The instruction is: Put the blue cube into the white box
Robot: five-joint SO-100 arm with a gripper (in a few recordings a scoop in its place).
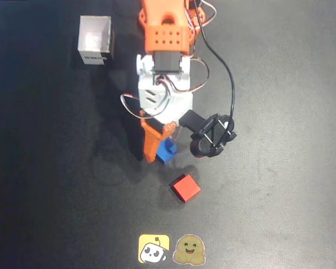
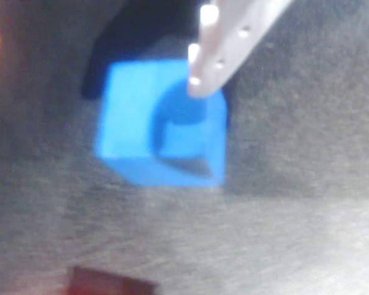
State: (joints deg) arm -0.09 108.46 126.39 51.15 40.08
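Your white box point(image 1: 95, 39) is sitting at the mat's far left, its dark label too blurred to read. Your claw point(image 1: 163, 144) is open above the blue cube point(image 1: 168, 150), pale finger point(image 2: 224, 55) touching its top.

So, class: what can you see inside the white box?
In the overhead view the white box shows pale inner walls and a light floor, with no cube visible inside. The blue cube sits on the dark mat by the gripper. The box's underside is hidden.

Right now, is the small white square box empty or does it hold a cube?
Empty. Overhead, the white box shows only its pale inside; the blue cube sits outside, by the gripper.
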